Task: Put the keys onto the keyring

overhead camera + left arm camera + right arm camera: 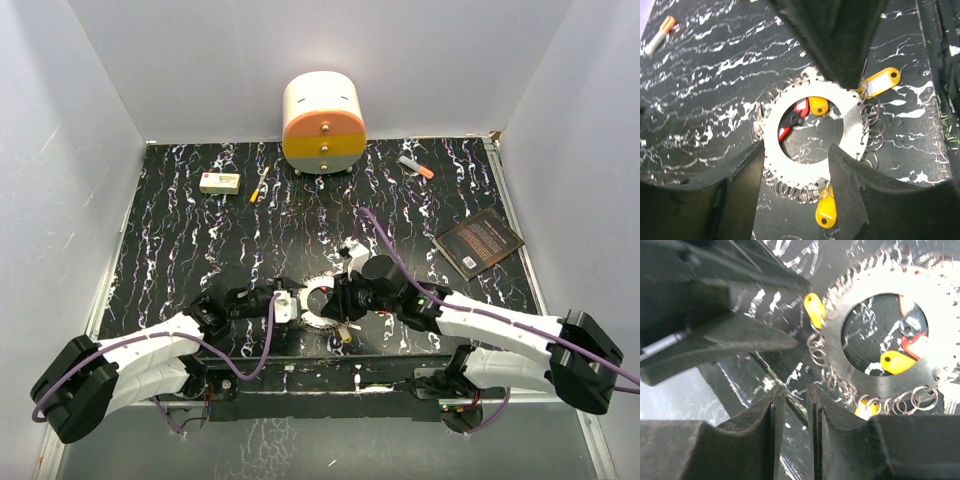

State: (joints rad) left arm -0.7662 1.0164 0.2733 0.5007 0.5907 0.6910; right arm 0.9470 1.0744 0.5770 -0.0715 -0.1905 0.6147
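Grey-silver metal, lying flat on the black marbled table (715, 90): the keyring (852, 125), its wide hole facing up and its rim fringed with small wire loops (790, 190). Seen from above, it sits near the table's front edge, between my two tools, one close on either side.

My left gripper (797, 145) stands spread. The ring's near rim lies between its fingers, straight ahead of it. I cannot tell whether the pads touch the metal.

My right gripper (796, 387) is parted by only a narrow slit and pinches nothing. The ring lies ahead and to the right of its tips, outside them.

Inside the hole lie a red key (794, 119) and a yellow key (818, 105), touching each other, the yellow one against the far inner edge. In the left wrist view the red key's long axis runs diagonally, from near-left to far-right.

A second yellow key (826, 210) lies at the near rim, just beside my left tool's right finger. Its long axis points outward from the ring, eyelet outermost. Whether it hangs on a loop I cannot tell.

A labelled yellow key (881, 80) points away at the far right.

I judge the right tool nearer the two keys in the hole, since the left must reach across the ring's hole.
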